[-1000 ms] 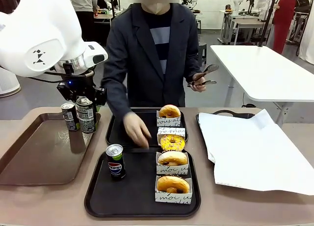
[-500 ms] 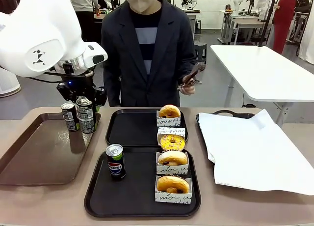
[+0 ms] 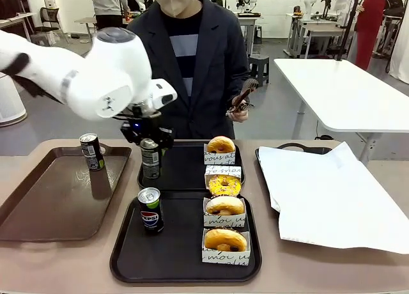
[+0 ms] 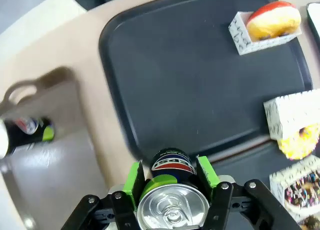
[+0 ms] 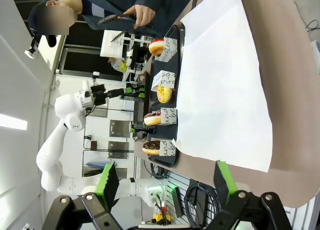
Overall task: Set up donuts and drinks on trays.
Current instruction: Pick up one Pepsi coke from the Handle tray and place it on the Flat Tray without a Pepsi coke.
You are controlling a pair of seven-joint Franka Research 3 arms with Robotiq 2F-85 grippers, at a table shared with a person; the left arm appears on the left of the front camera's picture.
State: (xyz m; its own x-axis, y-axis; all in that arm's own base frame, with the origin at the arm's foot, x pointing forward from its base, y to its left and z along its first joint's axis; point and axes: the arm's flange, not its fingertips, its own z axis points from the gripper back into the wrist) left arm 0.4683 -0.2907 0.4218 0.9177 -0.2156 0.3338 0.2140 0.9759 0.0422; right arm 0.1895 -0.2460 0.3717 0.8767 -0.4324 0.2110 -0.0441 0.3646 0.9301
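- The left gripper (image 3: 150,154) clamps a slim dark drink can with a silver top (image 3: 151,160) over the far black plastic tray's (image 3: 182,167) left side.
- Four ring donuts in white paper sleeves line both black trays' right sides (nearest one (image 3: 225,241)).
- The black Pepsi can (image 3: 150,210) stands on the near black tray (image 3: 179,252); another dark can (image 3: 91,151) sits on the long brown tray (image 3: 38,201).
- The right gripper (image 5: 165,182) hangs wide above the tan desk (image 5: 295,90).

hand (image 4: 171,176) gripping can (image 4: 172,210), black tray (image 4: 195,75)
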